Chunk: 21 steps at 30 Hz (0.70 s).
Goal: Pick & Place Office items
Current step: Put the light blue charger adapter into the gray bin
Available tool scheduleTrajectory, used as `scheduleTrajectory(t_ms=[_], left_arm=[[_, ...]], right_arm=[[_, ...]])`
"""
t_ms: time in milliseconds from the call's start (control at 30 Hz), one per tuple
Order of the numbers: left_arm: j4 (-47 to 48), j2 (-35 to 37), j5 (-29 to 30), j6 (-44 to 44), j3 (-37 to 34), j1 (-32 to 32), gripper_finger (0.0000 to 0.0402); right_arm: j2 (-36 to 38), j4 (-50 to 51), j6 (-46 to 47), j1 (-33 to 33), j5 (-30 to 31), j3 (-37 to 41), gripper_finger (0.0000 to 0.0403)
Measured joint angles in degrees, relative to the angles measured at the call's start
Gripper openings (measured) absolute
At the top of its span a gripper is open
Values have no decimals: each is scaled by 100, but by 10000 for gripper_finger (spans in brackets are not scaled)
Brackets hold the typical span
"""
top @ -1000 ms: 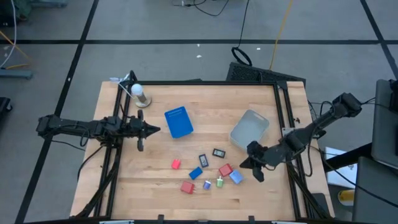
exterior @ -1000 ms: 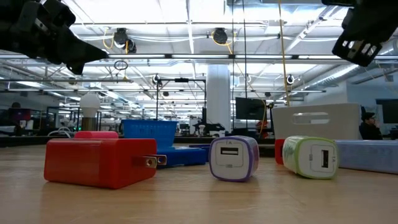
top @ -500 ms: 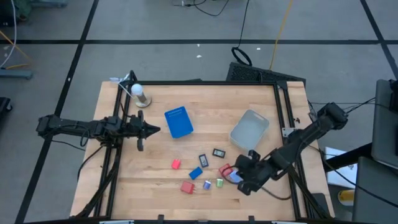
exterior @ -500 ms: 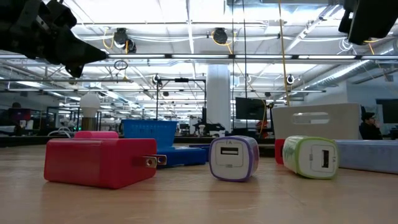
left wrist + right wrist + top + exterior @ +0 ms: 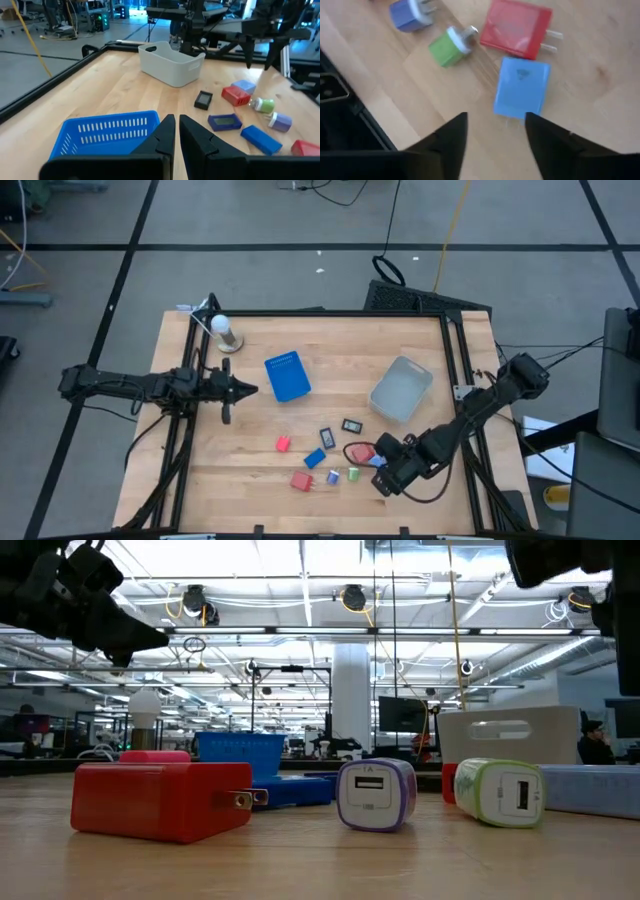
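Observation:
The office items lie scattered on the wooden table's near middle: a light-blue block (image 5: 522,87), a red block (image 5: 517,27), a green bit (image 5: 447,47), a purple bit (image 5: 334,477), a blue block (image 5: 316,458), black bits (image 5: 351,425) and two more red pieces (image 5: 302,481). My right gripper (image 5: 496,117) hangs open just above the light-blue block (image 5: 378,463), pointing steeply down, touching nothing. At the table's left side my left gripper (image 5: 250,389) is held level and shut above the wood, facing the blue tray (image 5: 107,131).
The blue square tray (image 5: 288,376) sits left of centre. The grey bin (image 5: 402,389) stands at the right rear. A white bulb-shaped thing (image 5: 225,332) stands at the far left corner. Black frame rails (image 5: 460,370) run along the table's sides.
My right gripper has come down and moved a little toward the near edge, over the light-blue block. It has tipped from slanting to steeply downward and rolled about its own line. The items have stayed in place.

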<state>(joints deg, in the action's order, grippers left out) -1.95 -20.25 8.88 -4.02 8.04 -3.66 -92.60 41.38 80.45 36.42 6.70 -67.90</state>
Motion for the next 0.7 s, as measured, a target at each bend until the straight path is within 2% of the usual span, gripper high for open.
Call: scheduleTrajectory(t_ms=[167,367,700], left_arm=[[24,0,-2,136,-1,0,26],[24,0,13,213,-1,-1,26],[38,0,15,96,-1,0,26]], right_arm=[[-188,48,457,-130,-244,2,249],[-423,31,532,-295,-404,4,251],[-533,34,6,-433,-348,2,251]])
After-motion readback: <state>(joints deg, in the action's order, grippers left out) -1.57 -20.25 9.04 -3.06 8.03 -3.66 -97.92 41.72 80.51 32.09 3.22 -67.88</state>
